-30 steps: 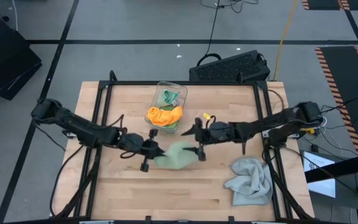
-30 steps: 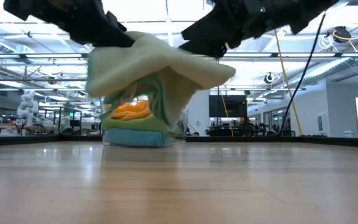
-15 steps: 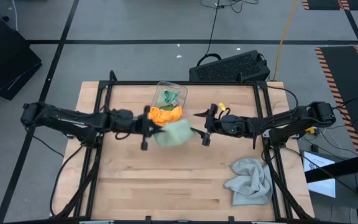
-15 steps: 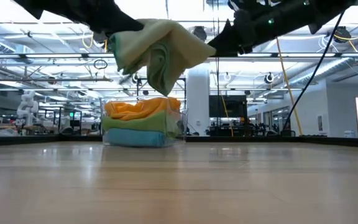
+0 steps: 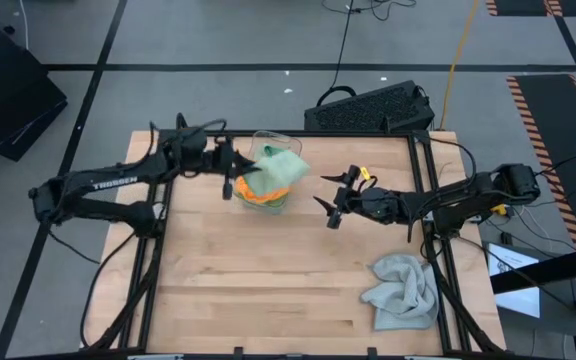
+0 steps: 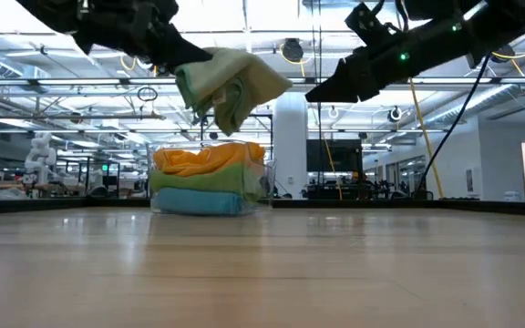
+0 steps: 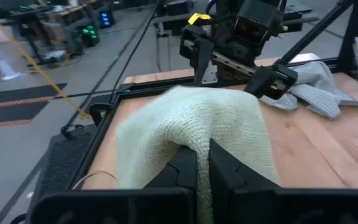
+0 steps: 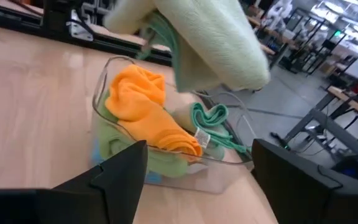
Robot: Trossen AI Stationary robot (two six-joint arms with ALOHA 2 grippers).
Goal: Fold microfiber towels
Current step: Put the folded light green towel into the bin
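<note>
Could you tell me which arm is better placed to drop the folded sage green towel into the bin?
Left: its gripper is shut on the sage green towel, held above the clear bin. The right gripper is open and empty, beside it.

The folded sage green towel (image 5: 280, 167), a second ago hanging low over mid-table between both grippers, is now being held above the clear bin (image 5: 264, 150) by the left gripper (image 5: 236, 172) alone. The right gripper (image 5: 334, 200) is being drawn back, fingers spread, apparently released from the cloth.
</note>
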